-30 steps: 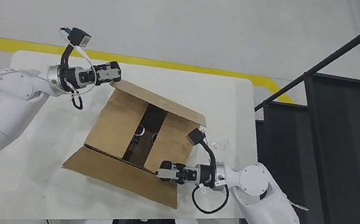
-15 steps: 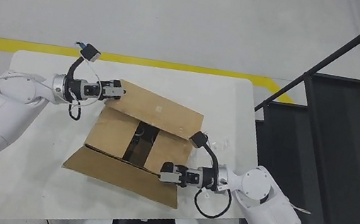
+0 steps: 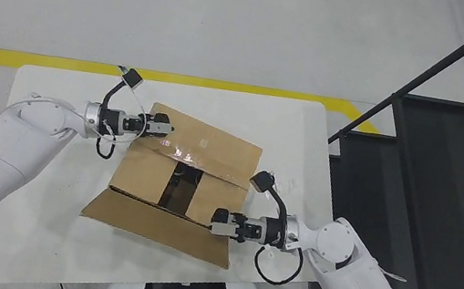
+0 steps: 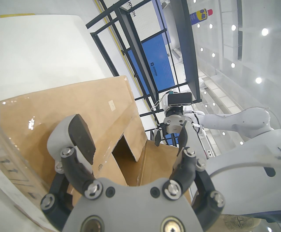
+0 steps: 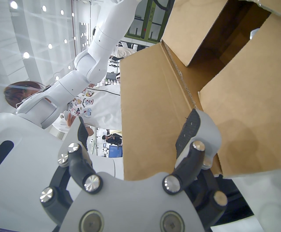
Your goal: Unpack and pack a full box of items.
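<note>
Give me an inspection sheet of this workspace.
Surface: white table, holding the cardboard box.
Job's things: box's far flap lowered partway, near flap spread outward; contents dark, unclear.
Clutter: small pale bits near table edge, unidentifiable.
Hands: left hand open on far flap; right hand open at box's near side.
Cables: loops at both wrists.
Surroundings: yellow floor line, black rack.

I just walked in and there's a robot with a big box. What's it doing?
A two-armed robot is working on a cardboard box on the white table. Its left gripper is open at the far flap, which is folded over the top. Its right gripper is open at the near flap, which sticks outward. A gap in the middle shows something dark inside, too dim to name.
</note>
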